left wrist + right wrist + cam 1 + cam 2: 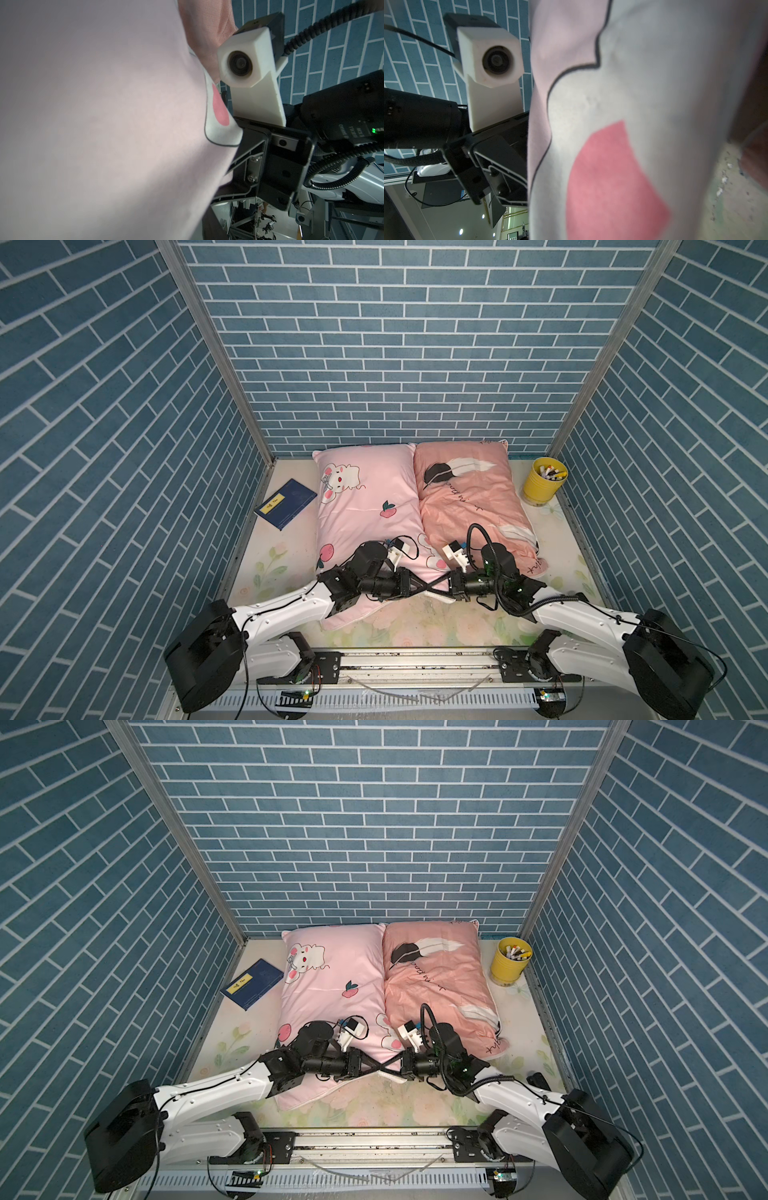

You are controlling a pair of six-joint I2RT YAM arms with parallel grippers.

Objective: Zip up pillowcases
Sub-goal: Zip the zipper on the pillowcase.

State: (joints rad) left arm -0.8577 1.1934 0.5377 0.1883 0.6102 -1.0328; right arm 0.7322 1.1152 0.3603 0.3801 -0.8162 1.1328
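The bunny pillow (365, 497) lies beside the feather pillow (469, 497). At its near edge my right gripper (437, 585) is closed, contents unseen. I cannot tell how open my left gripper (425, 585) is. Meeting so closely, they could collide and lose the edge.

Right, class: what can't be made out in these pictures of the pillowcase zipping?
- Zipper of pale pink pillowcase: both top views, hidden beneath the arms.
- Left gripper and right gripper, whether either holds anything: too small in top views; blurred fabric fills wrist views.

Matt cloth pink pillowcase (365, 502), matt cloth salmon pillowcase (473, 506), smooth yellow cup (539, 486), dull metal rail (415, 660)
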